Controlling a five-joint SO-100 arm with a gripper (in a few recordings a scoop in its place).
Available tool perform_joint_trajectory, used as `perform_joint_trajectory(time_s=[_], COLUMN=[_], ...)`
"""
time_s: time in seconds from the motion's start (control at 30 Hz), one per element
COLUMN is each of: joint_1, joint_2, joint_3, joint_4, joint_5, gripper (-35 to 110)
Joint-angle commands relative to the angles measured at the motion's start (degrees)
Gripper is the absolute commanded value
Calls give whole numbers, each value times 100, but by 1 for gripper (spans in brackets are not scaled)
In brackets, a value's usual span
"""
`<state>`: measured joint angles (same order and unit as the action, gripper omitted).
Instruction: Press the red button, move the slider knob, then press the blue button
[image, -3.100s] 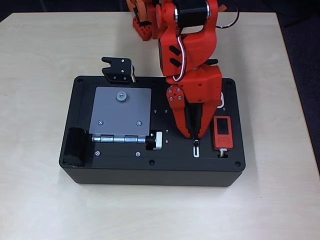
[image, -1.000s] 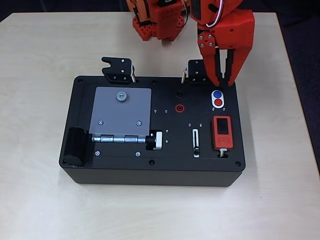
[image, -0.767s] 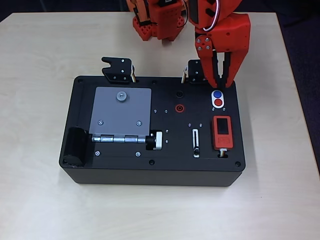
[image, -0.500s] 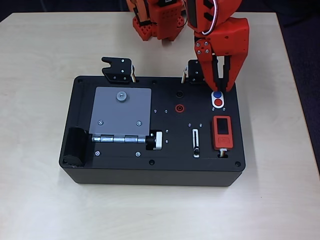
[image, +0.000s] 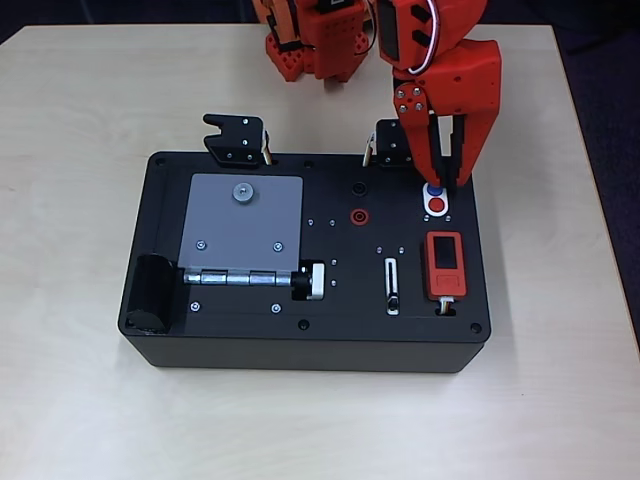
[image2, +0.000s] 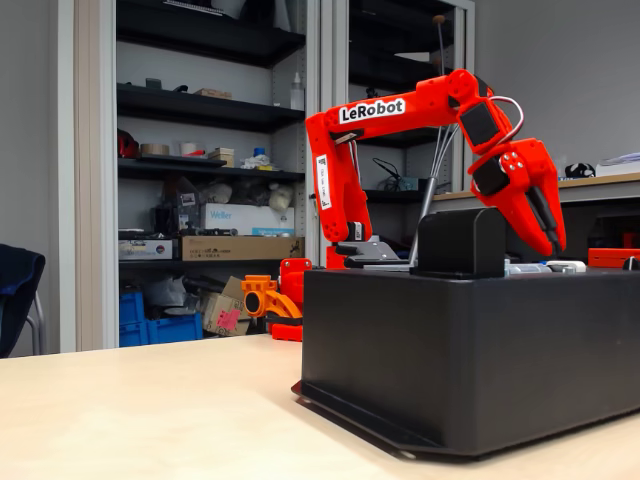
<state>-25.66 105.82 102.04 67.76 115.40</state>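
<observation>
In the overhead view my red gripper (image: 441, 183) points down at the back right of the black box (image: 250, 340), its fingers drawn together with nothing between them. The tips stand over the blue button (image: 432, 189), which shows in large part at their front left. I cannot tell whether they touch it. The red button (image: 437, 206) lies uncovered just in front, in the same white oval. The slider knob (image: 393, 301) sits near the front end of its white slot. In the fixed view the gripper (image2: 553, 246) hangs just above the box top (image2: 560, 275).
On the box are a red rectangular device (image: 445, 265), a red socket (image: 358, 215), a black socket (image: 358, 187), a grey hinged plate (image: 243, 225) with a white-and-black handle (image: 314, 281), and black brackets (image: 237, 140) at the back edge. The arm's base (image: 305, 40) stands behind the box.
The gripper left the slider, swung to the back right of the box, then moved forward and down over the blue button, covering only its back part.
</observation>
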Motion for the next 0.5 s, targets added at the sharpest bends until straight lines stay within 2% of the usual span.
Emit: perform_joint_trajectory(time_s=[0.0, 0.47], joint_1=[-97, -97], joint_2=[202, 237], joint_3=[70, 220], joint_4=[-79, -229], joint_5=[79, 79], gripper=[0, 0])
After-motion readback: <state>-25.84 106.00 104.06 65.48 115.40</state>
